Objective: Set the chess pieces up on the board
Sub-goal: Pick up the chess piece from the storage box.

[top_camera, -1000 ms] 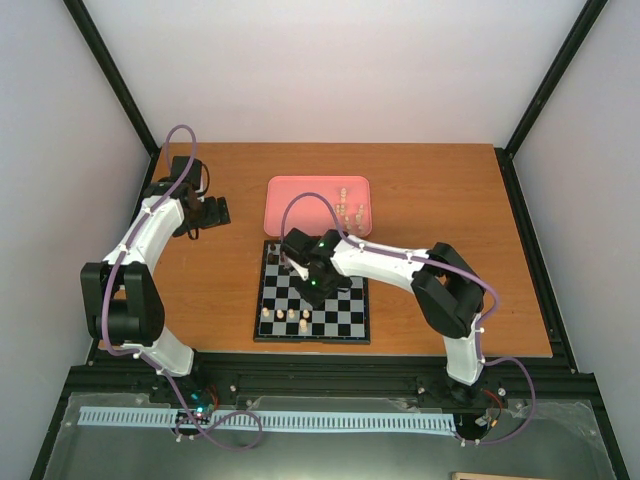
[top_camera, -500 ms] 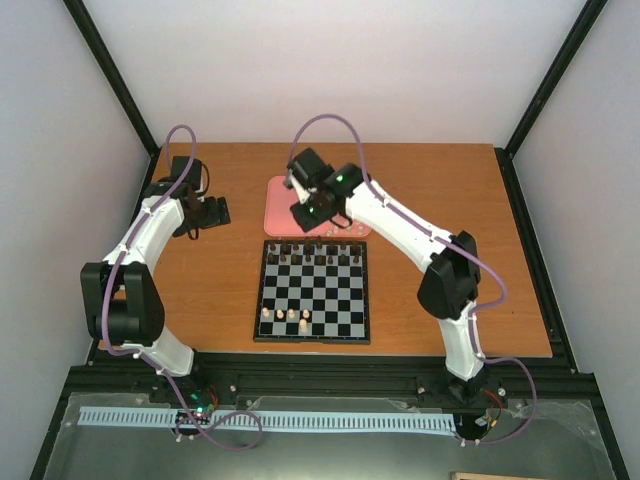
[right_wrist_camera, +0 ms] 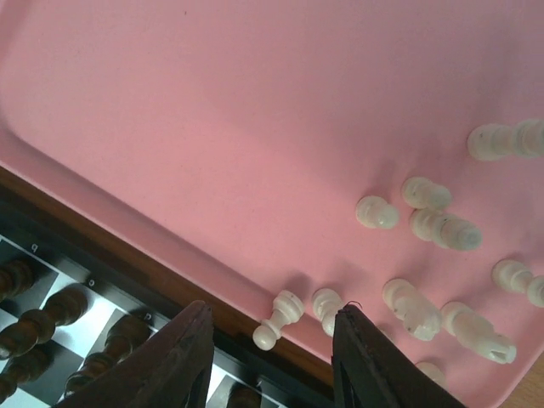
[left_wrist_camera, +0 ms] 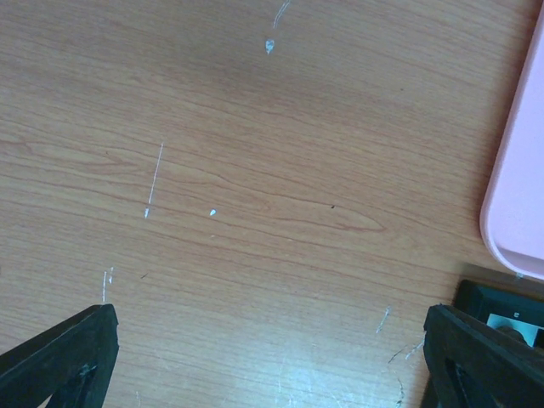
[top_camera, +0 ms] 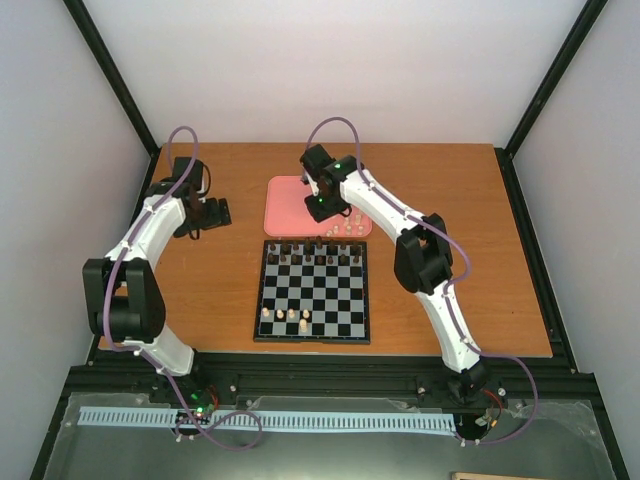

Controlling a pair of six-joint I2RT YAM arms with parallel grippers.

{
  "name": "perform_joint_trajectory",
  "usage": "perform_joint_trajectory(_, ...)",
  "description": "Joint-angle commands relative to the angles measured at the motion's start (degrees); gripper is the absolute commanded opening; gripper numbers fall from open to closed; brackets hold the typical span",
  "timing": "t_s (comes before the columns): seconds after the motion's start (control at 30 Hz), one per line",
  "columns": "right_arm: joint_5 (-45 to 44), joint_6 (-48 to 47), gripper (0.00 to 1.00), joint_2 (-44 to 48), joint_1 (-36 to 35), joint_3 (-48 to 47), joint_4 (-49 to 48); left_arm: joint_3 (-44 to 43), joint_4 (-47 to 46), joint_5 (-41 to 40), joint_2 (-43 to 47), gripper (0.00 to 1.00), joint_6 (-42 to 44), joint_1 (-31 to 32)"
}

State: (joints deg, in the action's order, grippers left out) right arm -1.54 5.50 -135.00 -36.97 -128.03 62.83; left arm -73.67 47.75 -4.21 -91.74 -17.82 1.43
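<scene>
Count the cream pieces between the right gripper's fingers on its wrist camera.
2. One cream piece lies tipped at the pink tray's rim. A second piece sits just beside it. The gripper's fingers may hide more.

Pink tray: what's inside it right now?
Loose cream pieces clustered toward one corner of the tray, several lying down; the rest seen is bare. From above, the right arm covers part of the tray, and the wrist view crops its edges.

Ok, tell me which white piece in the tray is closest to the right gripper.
The pawn at the pink tray edge, between the fingers of the right gripper; the others lie farther right.
</scene>
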Motion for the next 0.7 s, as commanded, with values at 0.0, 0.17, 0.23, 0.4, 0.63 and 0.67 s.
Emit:
perform_joint_trajectory(0.0, -2.04, -0.56, 0.39, -1.55, 0.58, -3.29, -0.08, -2.24, -0.40, 0.49, -1.94, 1.00, 0.38, 0.40)
perform_joint_trajectory(0.17, -3.35, -0.17, 0.39, -3.90, 1.10, -3.74, -0.10, -2.78, -0.40, 0.79, -2.96, 1.00, 0.17, 0.35)
perform_joint_trajectory(0.23, -4.26, 0.12, 0.39, -4.65, 1.24, -3.72, -0.39, -2.88, -0.23, 0.63, -3.11, 1.00, 0.20, 0.35)
perform_joint_trajectory(0.4, -4.96, 0.72, 0.39, -5.90, 1.95, -3.73, -1.61, -2.97, -0.12, 0.60, -3.38, 1.00, 0.11, 0.35)
perform_joint_trajectory(0.63, -4.83, 0.84, 0.39, -7.24, 3.17, -4.07, -2.11, -3.30, -0.04, 0.60, -4.27, 1.00, -0.08, 0.39)
perform_joint_trajectory(0.67, -4.67, 0.85, 0.39, -7.49, 3.30, -4.22, -2.17, -3.32, -0.02, 0.60, -4.38, 1.00, -0.08, 0.33)
